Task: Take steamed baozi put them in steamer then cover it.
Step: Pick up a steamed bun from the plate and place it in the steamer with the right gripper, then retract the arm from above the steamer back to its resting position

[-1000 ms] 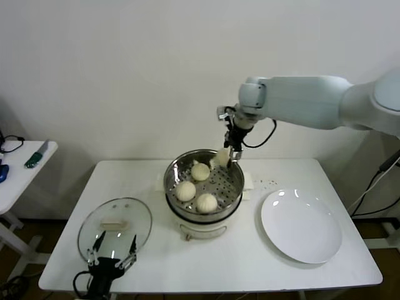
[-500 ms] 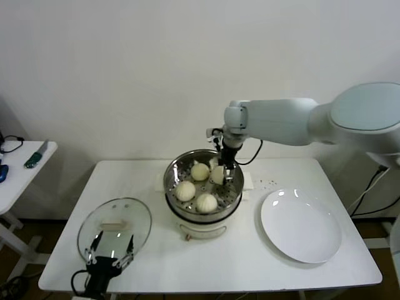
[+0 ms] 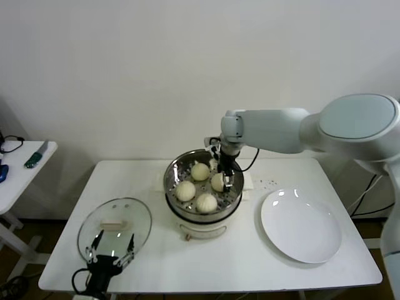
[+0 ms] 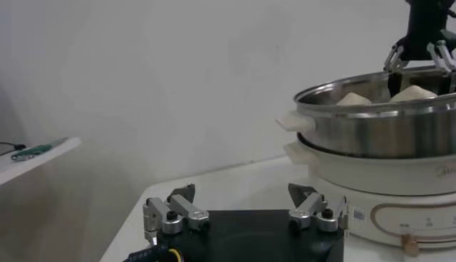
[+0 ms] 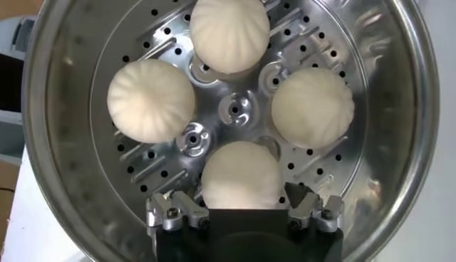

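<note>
Right gripper point(image 3: 223, 172) is hanging inside the steamer point(image 3: 204, 209) at centre frame in the head view, jaws spread wide on either side of the fourth baozi point(image 5: 241, 176), which is sitting on the perforated tray with the other three buns point(image 3: 185, 190) and no longer looks pinched. Left gripper point(image 3: 111, 251) is waiting at lower left of that view, fingers apart, holding nothing, just in front of the cover point(image 3: 115, 225), which is lying flat on the white table point(image 3: 219, 262); a white plate point(image 3: 301, 226) is sitting at lower right.
</note>
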Tool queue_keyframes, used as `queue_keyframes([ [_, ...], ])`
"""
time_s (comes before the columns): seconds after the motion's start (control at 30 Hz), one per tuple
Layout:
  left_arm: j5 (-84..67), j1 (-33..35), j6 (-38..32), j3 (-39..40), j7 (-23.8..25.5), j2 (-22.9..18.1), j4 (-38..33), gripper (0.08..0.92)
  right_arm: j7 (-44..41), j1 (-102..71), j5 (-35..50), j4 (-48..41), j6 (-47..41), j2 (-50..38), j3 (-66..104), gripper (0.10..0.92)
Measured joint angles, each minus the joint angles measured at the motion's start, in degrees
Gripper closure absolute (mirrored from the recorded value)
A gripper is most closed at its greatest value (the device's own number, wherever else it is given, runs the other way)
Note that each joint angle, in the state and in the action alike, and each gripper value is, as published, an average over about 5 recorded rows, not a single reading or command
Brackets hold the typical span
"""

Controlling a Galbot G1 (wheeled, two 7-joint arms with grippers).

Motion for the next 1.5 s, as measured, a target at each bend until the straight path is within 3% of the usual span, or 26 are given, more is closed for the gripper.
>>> queue_keyframes([
  [0.5,0.83,-0.26,0.33,0.18,-0.30,0.39,-0.71,0.177,3.45,5.70,1.28,6.49,2.65,-6.38,3.00,0.203],
  [0.9,2.20,-0.87,0.73,-0.89,-0.60,1.11,-1.13,0.177,28.02,4.43,0.67,20.55,13.46,-24.40,10.35,0.203],
  [1.2,4.82,-0.81,0.64,-1.52,-0.83,1.52,-2.39,0.177,45.34,-15.04,-4.10,30.73,18.76,-40.96,30.35,0.203],
  [1.5,8.08,-2.15,2.07,-1.84,-0.98,2.08,-3.85,0.177,53.17,-46.71,-10.68,36.77,22.38,-48.62,61.58,0.203],
])
